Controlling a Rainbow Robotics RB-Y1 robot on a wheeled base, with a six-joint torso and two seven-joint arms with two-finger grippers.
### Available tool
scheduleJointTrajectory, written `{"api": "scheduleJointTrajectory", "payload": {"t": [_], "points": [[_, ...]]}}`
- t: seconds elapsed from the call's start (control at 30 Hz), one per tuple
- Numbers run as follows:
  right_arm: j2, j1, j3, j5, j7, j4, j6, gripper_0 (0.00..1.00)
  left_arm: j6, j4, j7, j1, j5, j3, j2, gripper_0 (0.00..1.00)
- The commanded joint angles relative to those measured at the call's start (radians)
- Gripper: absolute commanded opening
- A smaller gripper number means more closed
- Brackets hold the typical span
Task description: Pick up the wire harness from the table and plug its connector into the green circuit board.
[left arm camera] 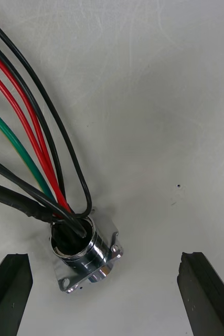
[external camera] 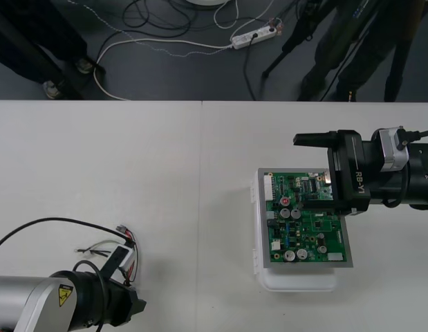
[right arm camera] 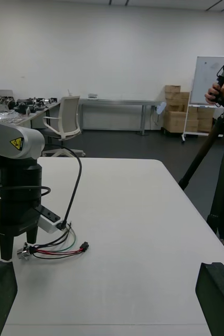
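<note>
Under the open left hand [left arm camera: 105,257], the round flanged metal socket [left arm camera: 84,253] of the red-black-green wire harness [left arm camera: 49,184] is located, wires leading away.

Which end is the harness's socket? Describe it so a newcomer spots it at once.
On the left side of the table, away from the green circuit board, the wire harness lies under the open left gripper. Follow its red, black and green wires to the end between the fingers: a round, shiny metal socket with a flange, unlike the small black plug.
</note>
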Motion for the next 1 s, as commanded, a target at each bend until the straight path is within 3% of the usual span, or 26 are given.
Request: {"api": "scheduleJointTrajectory", "payload": {"t": [0.03, 1.0], "points": [[0.033, 0.009, 0.012, 0.003, 0.047, 0.017, -0.004, 1.00, -0.007, -0.001, 0.091, -0.021, -0.006, 0.030, -0.023, 0.82], [0.035, 0.006, 0.026, -0.013, 0.044, 0.032, -0.004, 1.00, -0.004, 0.061, 0.055, -0.082, -0.006, 0.029, -0.023, 0.82]]}}
